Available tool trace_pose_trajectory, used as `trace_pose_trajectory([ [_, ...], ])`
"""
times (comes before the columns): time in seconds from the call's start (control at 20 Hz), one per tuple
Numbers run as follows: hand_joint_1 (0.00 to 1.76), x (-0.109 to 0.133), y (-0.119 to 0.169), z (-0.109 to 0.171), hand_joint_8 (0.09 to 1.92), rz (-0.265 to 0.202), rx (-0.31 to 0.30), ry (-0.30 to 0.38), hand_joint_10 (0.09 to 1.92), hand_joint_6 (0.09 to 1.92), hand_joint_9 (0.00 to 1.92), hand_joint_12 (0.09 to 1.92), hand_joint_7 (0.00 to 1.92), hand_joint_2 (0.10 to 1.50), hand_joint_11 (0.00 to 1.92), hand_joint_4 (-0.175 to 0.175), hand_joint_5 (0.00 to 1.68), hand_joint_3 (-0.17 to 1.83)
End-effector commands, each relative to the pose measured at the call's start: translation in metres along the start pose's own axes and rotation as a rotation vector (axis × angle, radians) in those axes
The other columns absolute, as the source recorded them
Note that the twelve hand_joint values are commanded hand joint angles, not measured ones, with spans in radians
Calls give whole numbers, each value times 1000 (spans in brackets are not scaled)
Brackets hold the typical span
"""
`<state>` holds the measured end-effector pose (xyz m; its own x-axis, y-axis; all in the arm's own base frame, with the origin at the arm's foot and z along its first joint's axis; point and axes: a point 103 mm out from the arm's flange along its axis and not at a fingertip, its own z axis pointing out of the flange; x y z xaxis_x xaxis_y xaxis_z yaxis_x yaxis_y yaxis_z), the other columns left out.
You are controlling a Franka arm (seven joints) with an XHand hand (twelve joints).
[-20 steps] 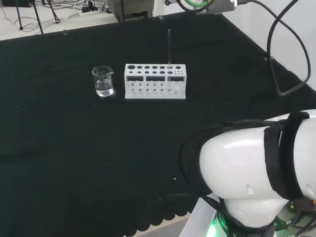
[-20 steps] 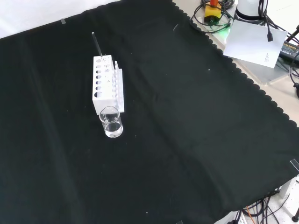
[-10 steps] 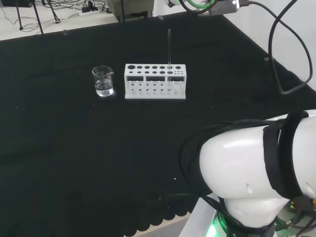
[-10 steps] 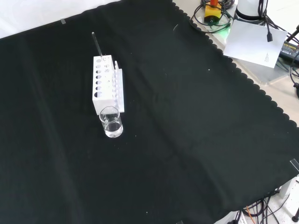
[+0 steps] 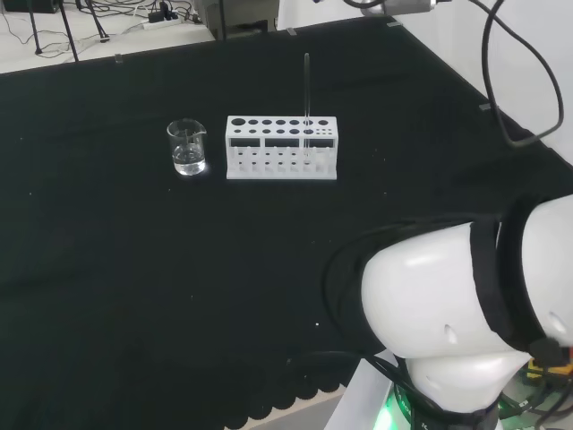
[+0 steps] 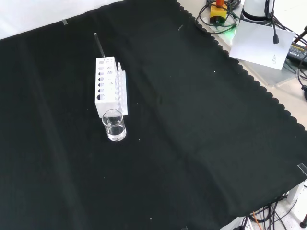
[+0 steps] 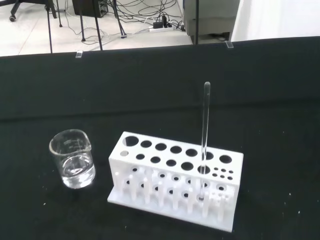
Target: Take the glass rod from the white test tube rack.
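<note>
The arm's links are shifting in the head view; rod (image 7: 204, 130) standing untouched in rack (image 7: 175, 177); approach starting; robot hand's state I cannot tell

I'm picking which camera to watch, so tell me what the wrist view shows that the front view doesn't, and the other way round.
Wrist view alone: the room floor past the cloth's edge, with cables and stand legs.

Front view alone: the cloth's scalloped edge, and beyond it a sheet of paper and a yellow device.

Both: the glass rod standing upright in the white test tube rack, and the small glass beaker with some clear liquid beside the rack.
</note>
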<state>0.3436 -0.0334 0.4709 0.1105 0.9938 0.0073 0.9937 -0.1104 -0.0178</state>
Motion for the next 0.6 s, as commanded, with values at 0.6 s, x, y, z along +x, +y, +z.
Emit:
trace_pose_trajectory([
  [0.6,703,-26,94,16,928,-16,-3,-4,933,87,179,1457,35,881,51,-175,101,642],
])
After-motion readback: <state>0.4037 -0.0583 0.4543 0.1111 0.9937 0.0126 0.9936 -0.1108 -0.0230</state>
